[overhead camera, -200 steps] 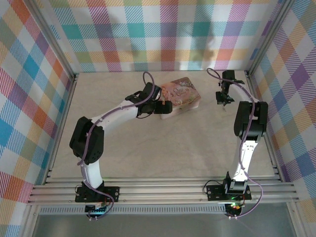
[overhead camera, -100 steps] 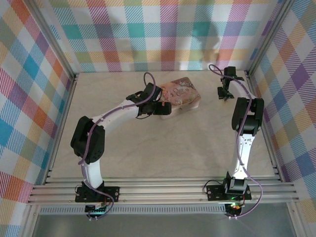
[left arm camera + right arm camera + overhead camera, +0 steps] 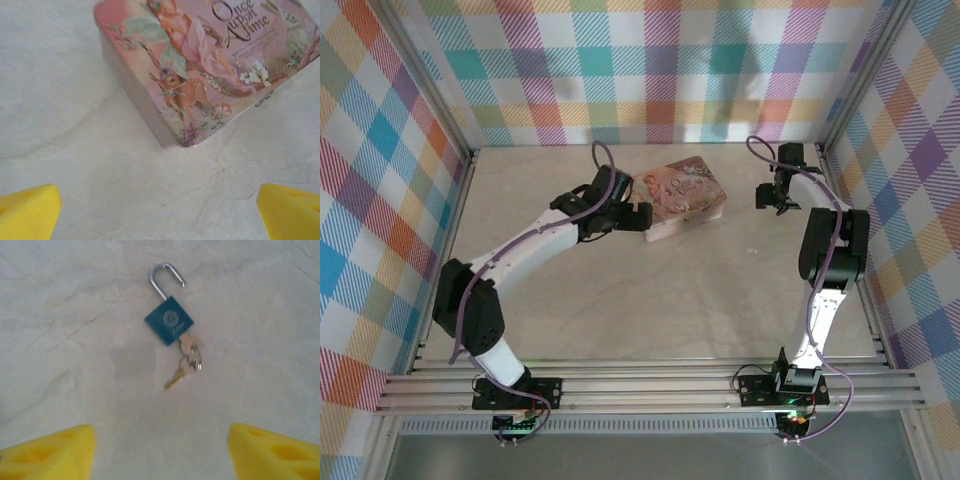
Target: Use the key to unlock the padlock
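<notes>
Right hand: fingers spread, above padlock lying near far right corner of surface, shackle open, key in base. Left hand: open beside tin.

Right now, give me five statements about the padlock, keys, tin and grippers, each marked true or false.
1. The padlock has its shackle swung open. True.
2. The right gripper is clamped on the key. False: its jaws are open, and the key sticks out of the padlock's base.
3. The padlock rests on the tin. False: it lies on the bare table.
4. A spare key hangs from the same ring. True.
5. The left gripper is shut. False: it is open, near the tin's corner.
</notes>
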Robot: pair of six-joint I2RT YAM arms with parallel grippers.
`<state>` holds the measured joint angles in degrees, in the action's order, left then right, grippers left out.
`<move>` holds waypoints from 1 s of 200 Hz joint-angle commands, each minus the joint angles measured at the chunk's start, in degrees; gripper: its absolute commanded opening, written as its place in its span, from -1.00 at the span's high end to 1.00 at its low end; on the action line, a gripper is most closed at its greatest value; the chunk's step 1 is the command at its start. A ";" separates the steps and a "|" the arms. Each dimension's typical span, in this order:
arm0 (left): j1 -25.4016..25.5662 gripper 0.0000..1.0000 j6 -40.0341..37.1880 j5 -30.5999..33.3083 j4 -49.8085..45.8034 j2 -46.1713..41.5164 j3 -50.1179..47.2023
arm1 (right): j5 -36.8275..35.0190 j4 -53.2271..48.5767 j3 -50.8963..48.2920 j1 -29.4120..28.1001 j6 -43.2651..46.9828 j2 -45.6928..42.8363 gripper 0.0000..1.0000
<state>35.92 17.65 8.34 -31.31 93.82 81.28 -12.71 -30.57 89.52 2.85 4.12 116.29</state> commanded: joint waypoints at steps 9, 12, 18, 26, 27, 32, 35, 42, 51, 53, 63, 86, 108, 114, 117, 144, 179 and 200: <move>-0.05 -1.00 -5.42 6.40 -3.09 -7.59 -2.85 | 3.25 7.55 -9.23 -2.31 -2.83 -9.12 -0.99; -0.17 -1.00 -5.82 6.76 -3.19 -8.19 -3.09 | 3.25 7.79 -10.11 -2.51 -3.07 -9.83 -0.99; -0.36 -1.00 -6.56 7.30 -3.23 -9.31 -3.83 | 3.46 8.29 -11.81 -2.83 -3.51 -11.38 -0.99; -0.80 -1.00 -7.28 7.90 -3.23 -10.91 -4.77 | 3.72 9.07 -14.20 -3.18 -4.13 -13.51 -0.99; -0.87 -1.00 -7.37 8.00 -3.28 -11.15 -4.92 | 3.69 9.14 -14.50 -3.23 -4.21 -13.75 -0.99; -1.27 -1.00 -7.73 8.21 -3.27 -12.06 -5.62 | 3.70 9.64 -15.97 -3.58 -4.56 -15.10 -0.99; -1.52 -1.00 -7.97 8.19 -3.12 -12.48 -6.02 | 3.72 9.97 -16.94 -3.78 -4.89 -16.02 -0.99; -2.11 -1.00 -8.62 8.29 -2.81 -13.85 -7.09 | 3.89 11.00 -19.02 -4.14 -5.52 -18.25 -0.99; -3.26 -1.00 -9.92 7.42 -1.98 -15.63 -8.62 | 4.43 12.37 -21.84 -4.51 -6.33 -21.05 -0.99; -3.54 -1.00 -10.20 7.14 -1.78 -16.00 -8.93 | 4.69 12.72 -22.43 -4.63 -6.58 -21.64 -0.99; -5.07 -1.00 -11.46 5.98 -0.46 -18.13 -10.74 | 6.42 14.62 -25.41 -4.98 -7.37 -24.65 -0.99; -9.63 -1.00 -15.66 3.09 6.64 -24.06 -17.77 | 9.15 17.99 -30.59 -5.86 -8.09 -30.16 -0.99; -16.50 -1.00 -15.27 0.30 13.12 -28.81 -24.19 | 10.75 19.77 -34.03 -5.99 -10.46 -34.30 -0.99; -18.60 -1.00 -15.11 -0.83 13.79 -29.44 -25.16 | 11.27 20.22 -34.92 -6.02 -11.11 -35.22 -0.99; -19.54 -1.00 -15.01 -1.50 14.08 -29.74 -25.58 | 11.33 20.53 -35.34 -6.02 -11.39 -35.73 -1.00; -24.83 -1.00 -17.98 -4.95 18.62 -30.99 -29.52 | 11.24 26.15 -41.63 -6.01 -12.91 -39.87 -0.99; -30.80 -1.00 -21.32 -11.00 31.84 -29.80 -38.48 | 6.68 43.15 -55.26 -5.89 -12.51 -44.73 -0.99; -34.15 -1.00 -19.58 -12.75 36.23 -25.56 -40.11 | 4.17 49.00 -61.03 -5.79 -11.20 -47.17 -0.99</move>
<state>5.56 -1.34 0.16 -5.63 64.49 43.18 -5.04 5.69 33.58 -2.87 -7.40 71.77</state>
